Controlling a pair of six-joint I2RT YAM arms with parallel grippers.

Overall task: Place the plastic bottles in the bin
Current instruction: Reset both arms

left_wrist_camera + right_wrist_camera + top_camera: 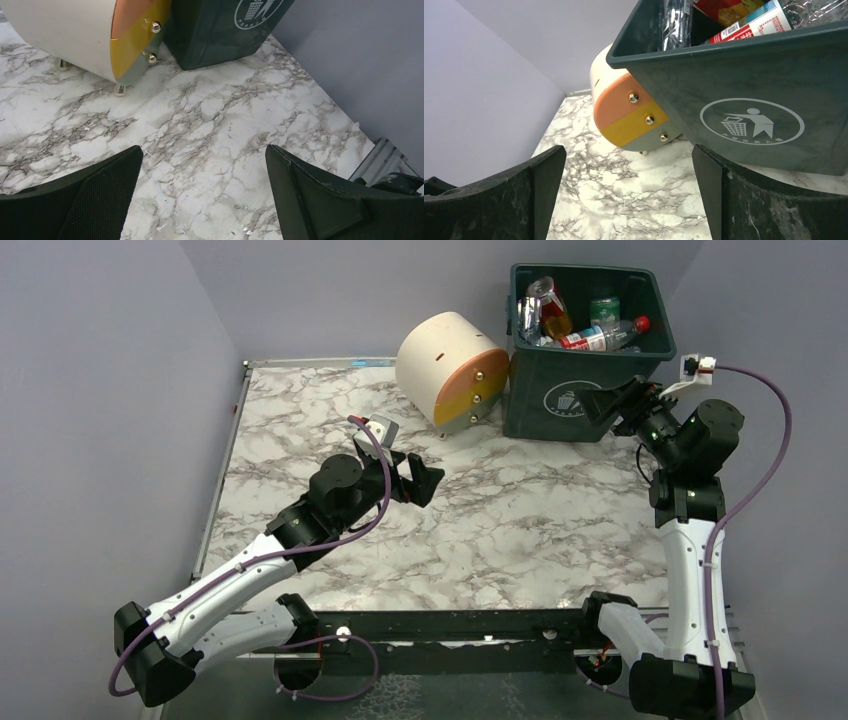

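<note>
Top external view showed a dark green bin [535, 390] standing at the far right of a marble-patterned table [500, 530]. A cream-and-orange round drawer unit [445, 365] stood upright just beside the bin's left wall. The plastic bottles [600, 337] lay piled inside the bin, among them a clear one with a red label and red cap, along with a green can.

The left gripper [426, 480] hovered over the middle of the table, its jaws spread wide and holding nothing; its wrist camera saw only bare marble between the fingers. The right gripper [602, 402] was raised just in front of the bin's front wall, near the white trash icon [572, 400]. Its jaws were also wide apart and empty.
</note>
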